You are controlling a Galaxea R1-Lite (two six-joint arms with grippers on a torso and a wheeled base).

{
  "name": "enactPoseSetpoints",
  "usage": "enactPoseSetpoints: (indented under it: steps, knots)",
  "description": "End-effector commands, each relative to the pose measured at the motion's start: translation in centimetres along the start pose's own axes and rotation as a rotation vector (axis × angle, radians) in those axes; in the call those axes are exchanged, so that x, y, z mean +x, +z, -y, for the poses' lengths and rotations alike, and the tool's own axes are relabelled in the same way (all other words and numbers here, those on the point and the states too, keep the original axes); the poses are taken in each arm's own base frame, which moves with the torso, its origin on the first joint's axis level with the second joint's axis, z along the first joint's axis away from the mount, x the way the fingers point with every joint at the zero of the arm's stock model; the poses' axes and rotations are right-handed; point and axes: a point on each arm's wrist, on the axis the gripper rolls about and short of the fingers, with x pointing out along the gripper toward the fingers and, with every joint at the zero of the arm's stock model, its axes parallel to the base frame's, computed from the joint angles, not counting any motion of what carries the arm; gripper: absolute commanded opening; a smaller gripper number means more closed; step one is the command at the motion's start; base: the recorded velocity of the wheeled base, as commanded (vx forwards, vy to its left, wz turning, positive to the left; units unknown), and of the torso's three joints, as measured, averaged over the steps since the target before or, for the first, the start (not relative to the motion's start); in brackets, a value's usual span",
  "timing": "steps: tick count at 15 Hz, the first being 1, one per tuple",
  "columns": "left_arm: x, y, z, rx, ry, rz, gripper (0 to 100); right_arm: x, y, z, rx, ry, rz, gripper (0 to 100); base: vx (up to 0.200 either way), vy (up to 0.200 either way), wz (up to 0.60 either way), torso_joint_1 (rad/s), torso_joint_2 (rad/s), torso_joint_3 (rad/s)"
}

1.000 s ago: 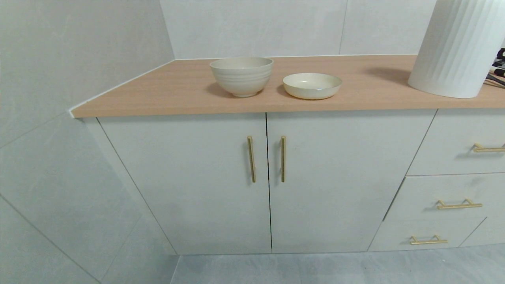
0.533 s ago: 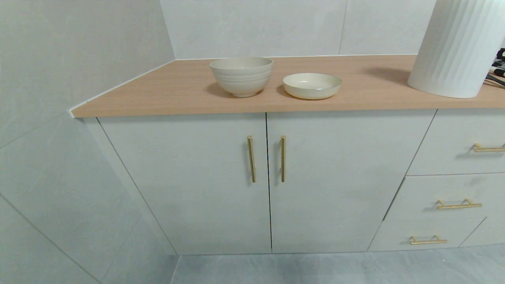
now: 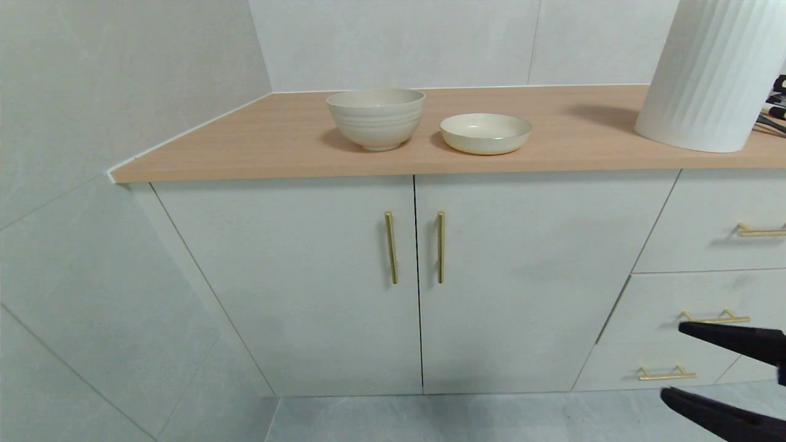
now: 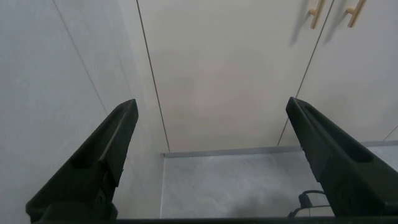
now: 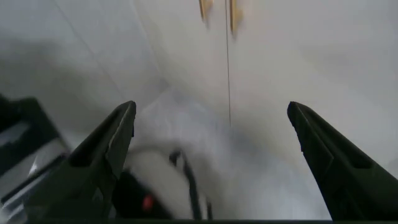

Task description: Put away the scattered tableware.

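Upper centre: deep ribbed cream bowl (image 3: 376, 118) and shallow cream dish (image 3: 486, 132) stand side by side, apart, on wooden countertop (image 3: 276, 141); dish interior bare. Lower right: right gripper (image 3: 672, 361), fingers spread; left gripper (image 4: 211, 106) out of head view, also open.

**Two bowls side by side near the countertop's front edge**

On the countertop (image 3: 258, 141), the deep bowl (image 3: 376, 118) stands left of the shallow bowl (image 3: 486, 132), just beside it and apart from it. The deep bowl is above the left door (image 3: 295, 282), the shallow bowl above the right door (image 3: 528, 276). A ribbed container (image 3: 706, 80) stands at the countertop's right end, well apart from the bowls, with utensils (image 3: 775, 110) to its right. Below, the door handles (image 3: 391, 247) flank the seam where the doors meet. A stack of drawers (image 3: 706, 245) lies right of the doors. The right gripper (image 3: 673, 361) is low before the lower drawers. The left gripper (image 4: 211, 109) is out of the head view, facing the left door.
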Motion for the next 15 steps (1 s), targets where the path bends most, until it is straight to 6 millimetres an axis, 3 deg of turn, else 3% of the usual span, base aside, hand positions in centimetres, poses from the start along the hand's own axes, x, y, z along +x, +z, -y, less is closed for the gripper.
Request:
enactPoseSetpoints:
  steps: [1,5,8,12,15]
  knots:
    - [0.0,0.0,0.0,0.000,0.000,0.000,100,7.9,0.0,1.8,0.013,0.085,-0.028,100,0.000,0.000,0.00,0.000,0.00,0.000]
    - [0.0,0.0,0.0,0.000,-0.001,-0.001,100,14.0,1.0,2.0,0.020,0.090,-0.025,100,0.000,0.000,0.00,0.000,0.00,0.000]
    - [0.0,0.0,0.0,0.000,0.000,0.000,100,16.8,1.3,2.6,0.046,0.058,-0.028,100,0.000,0.000,0.00,0.000,0.00,0.000]
    - [0.0,0.0,0.0,0.000,-0.001,0.000,100,19.8,3.6,2.2,0.109,0.123,0.034,100,0.000,0.000,0.00,0.000,0.00,0.000]
    - [0.0,0.0,0.0,0.000,0.000,0.000,100,22.3,3.6,1.6,0.168,0.157,0.029,100,0.000,0.000,0.00,0.000,0.00,0.000]
